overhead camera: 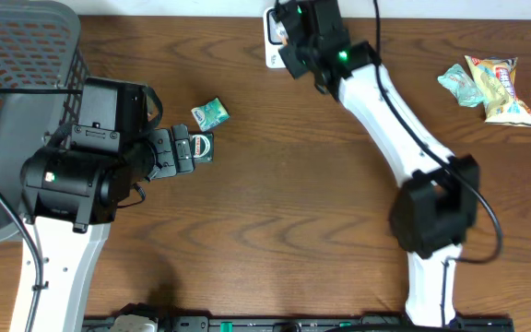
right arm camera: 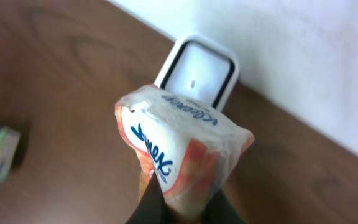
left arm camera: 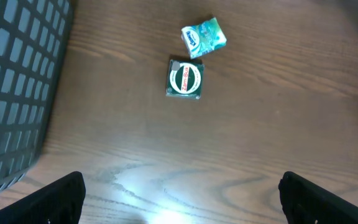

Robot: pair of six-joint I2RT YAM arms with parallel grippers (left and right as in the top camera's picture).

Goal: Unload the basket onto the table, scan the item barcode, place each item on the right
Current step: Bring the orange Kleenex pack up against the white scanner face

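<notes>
My right gripper (right arm camera: 182, 200) is shut on the lower end of a white and orange tissue pack (right arm camera: 179, 146) with blue lettering. It holds the pack upright just in front of the white barcode scanner (right arm camera: 197, 70). Overhead, the right gripper (overhead camera: 290, 37) is at the table's back edge, over the scanner (overhead camera: 271, 44). My left gripper (left arm camera: 179, 199) hangs open and holds nothing, above bare wood. Its fingertips (left arm camera: 64, 196) are short of a dark green round-logo packet (left arm camera: 185, 79). A small teal and white packet (left arm camera: 203, 37) lies just beyond that.
A grey mesh basket (overhead camera: 17, 55) fills the far left corner, close beside the left arm. A yellow snack bag (overhead camera: 501, 88) and a teal wrapper (overhead camera: 459, 83) lie at the back right. The pale wall runs behind the scanner.
</notes>
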